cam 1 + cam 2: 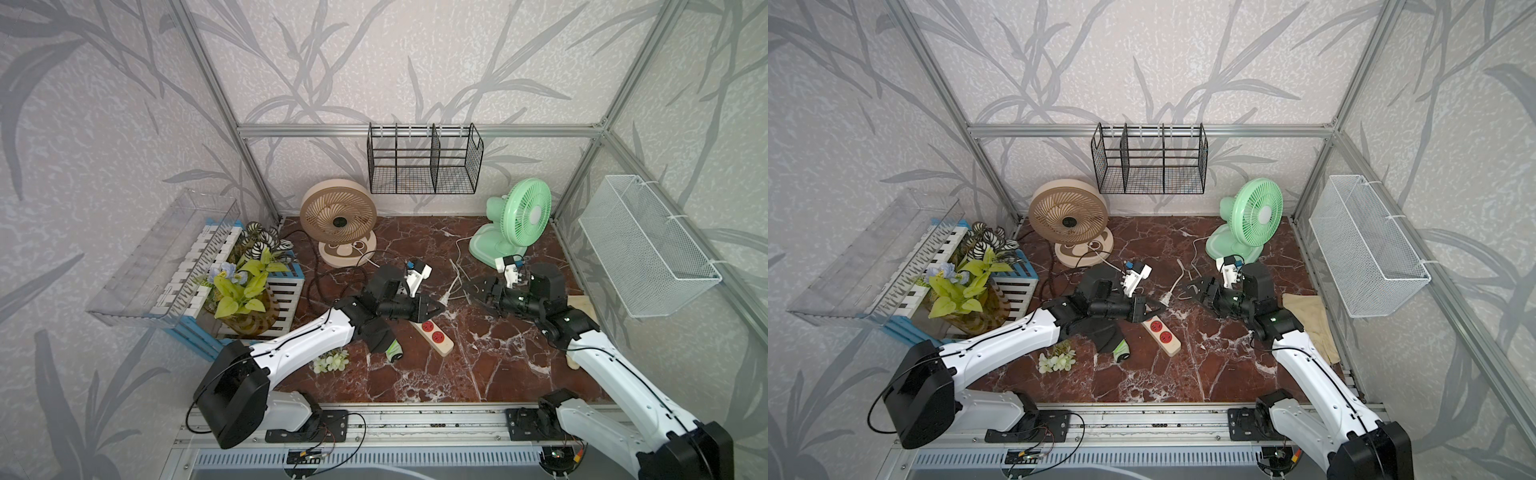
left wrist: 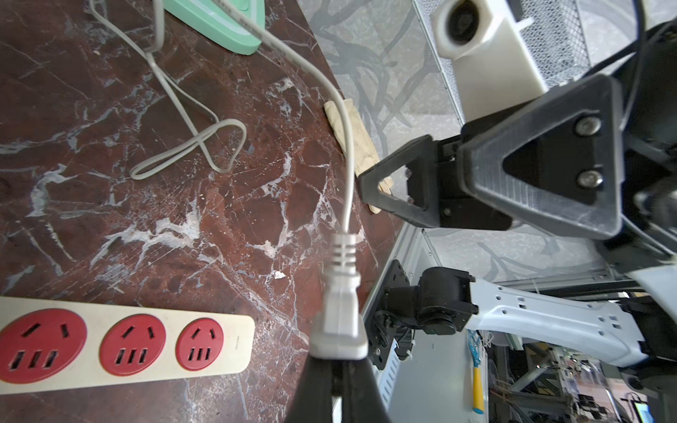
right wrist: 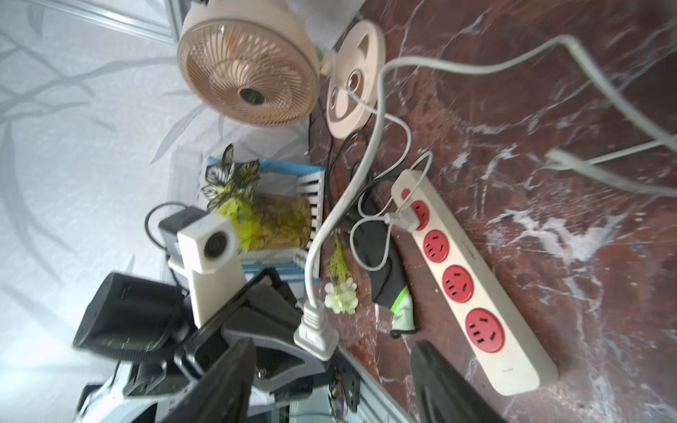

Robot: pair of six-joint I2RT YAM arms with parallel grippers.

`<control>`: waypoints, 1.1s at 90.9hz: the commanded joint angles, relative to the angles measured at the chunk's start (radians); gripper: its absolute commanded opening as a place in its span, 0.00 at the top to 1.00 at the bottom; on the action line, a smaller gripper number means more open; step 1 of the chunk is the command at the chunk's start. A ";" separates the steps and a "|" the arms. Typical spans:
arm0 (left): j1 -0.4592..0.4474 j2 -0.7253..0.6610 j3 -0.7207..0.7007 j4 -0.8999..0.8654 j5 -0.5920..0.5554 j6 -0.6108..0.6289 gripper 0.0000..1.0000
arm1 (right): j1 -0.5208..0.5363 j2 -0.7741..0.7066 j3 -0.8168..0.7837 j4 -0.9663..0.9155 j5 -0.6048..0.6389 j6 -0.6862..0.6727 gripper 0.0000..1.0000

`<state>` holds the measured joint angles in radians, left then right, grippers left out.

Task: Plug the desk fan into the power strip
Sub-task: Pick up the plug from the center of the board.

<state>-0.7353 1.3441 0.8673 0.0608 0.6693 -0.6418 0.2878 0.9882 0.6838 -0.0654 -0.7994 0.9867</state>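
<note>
The dark red marble bench (image 1: 478,374) carries the power strip (image 1: 436,338), which lies flat with its red sockets facing up. Its long axis slants from the far left, where that end is hidden under the left arm in both top views, to its free end at the near right. The left end effector (image 2: 339,370) is clenched on the white plug (image 2: 339,322) of the green fan (image 1: 519,220), beside the strip and clear of its sockets, while the right end effector (image 1: 478,296) is released, jaws wide and holding nothing, close by
</note>
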 commanded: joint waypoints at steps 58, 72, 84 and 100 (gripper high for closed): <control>0.005 -0.065 -0.004 -0.037 0.244 0.086 1.00 | 0.050 0.132 0.084 0.069 -0.458 -0.124 0.42; 0.005 -0.072 -0.008 -0.036 0.269 0.092 1.00 | 0.075 0.150 0.094 0.062 -0.464 -0.142 0.49; 0.004 -0.076 -0.005 -0.054 0.279 0.107 1.00 | 0.090 0.163 0.106 0.061 -0.471 -0.158 0.62; 0.004 -0.082 -0.007 -0.065 0.291 0.117 1.00 | 0.106 0.169 0.108 0.063 -0.489 -0.167 0.73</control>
<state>-0.7311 1.2793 0.8665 0.0135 0.9382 -0.5564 0.3744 1.1618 0.7528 -0.0154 -1.2400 0.8433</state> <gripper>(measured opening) 0.060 0.278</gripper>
